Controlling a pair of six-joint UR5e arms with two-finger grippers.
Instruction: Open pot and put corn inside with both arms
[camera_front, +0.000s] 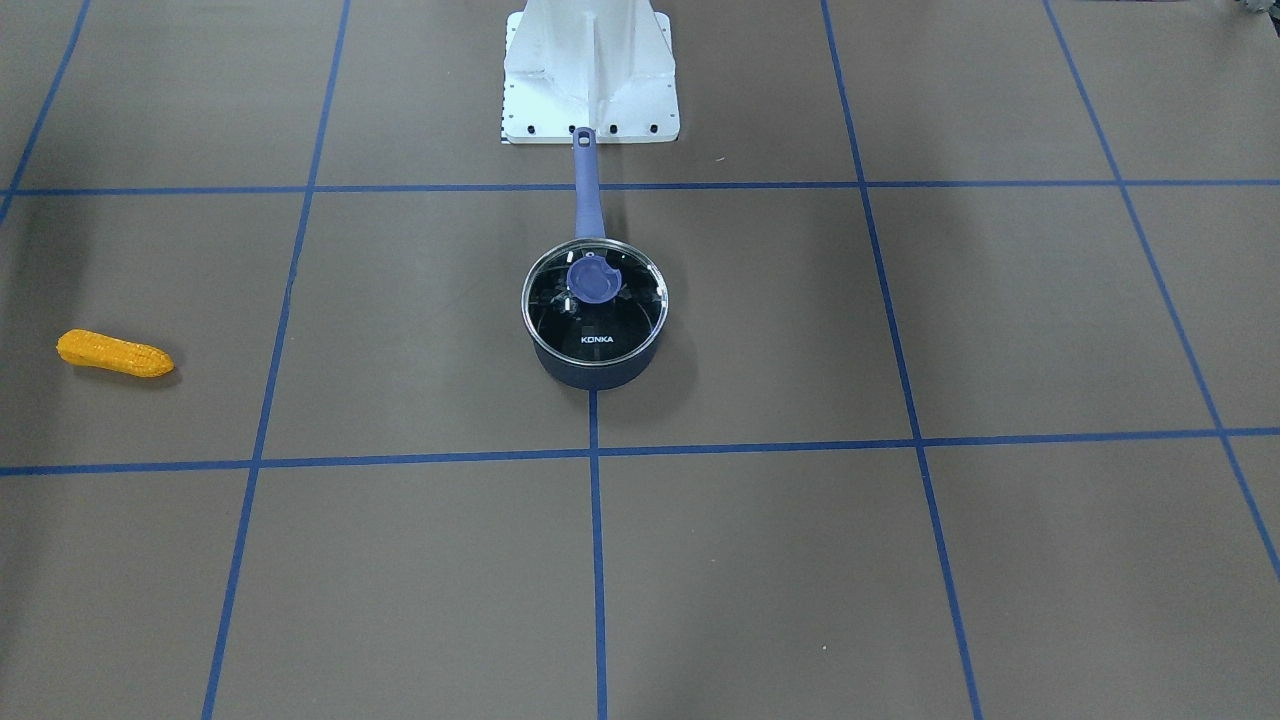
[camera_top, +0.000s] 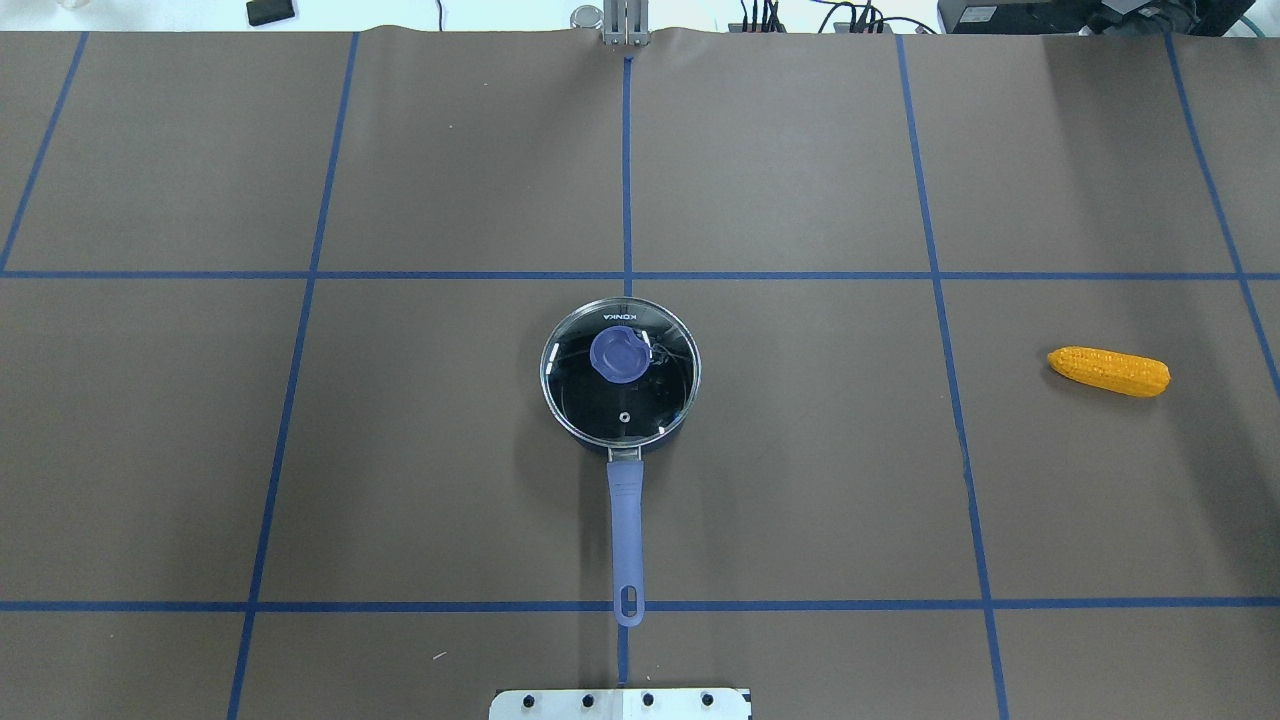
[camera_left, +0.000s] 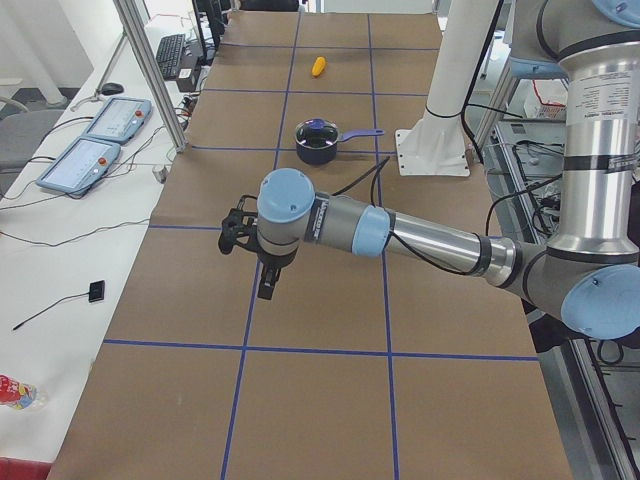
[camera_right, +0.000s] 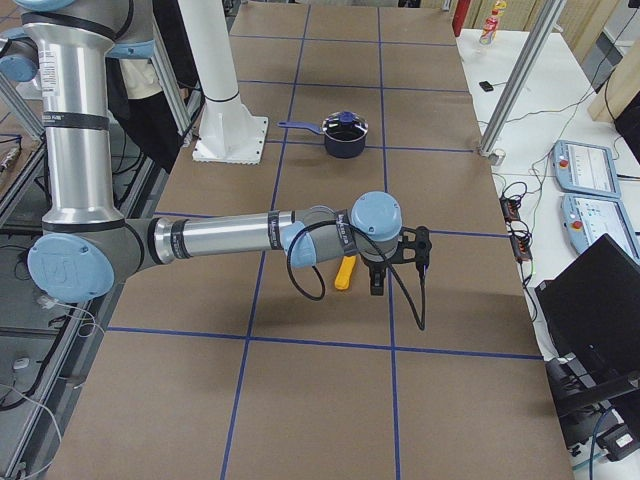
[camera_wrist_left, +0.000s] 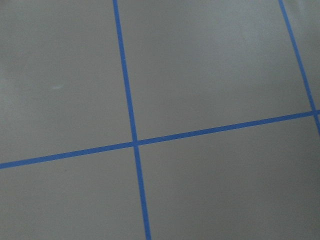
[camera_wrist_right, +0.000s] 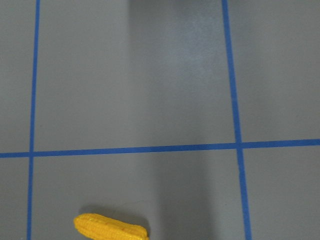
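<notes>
Left gripper and right gripper both aloft, seemingly empty, jaw opening unclear; corn near the right.

Brown table with blue tape grid.
Lidded pot at frame centre; corn at right edge; white plate, apparently bolted, bottom centre.

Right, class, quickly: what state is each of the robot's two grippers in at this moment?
Left gripper: cannot tell, it shows only in a side view.
Right gripper: cannot tell, side view only; the corn lies on the table, not held.
</notes>
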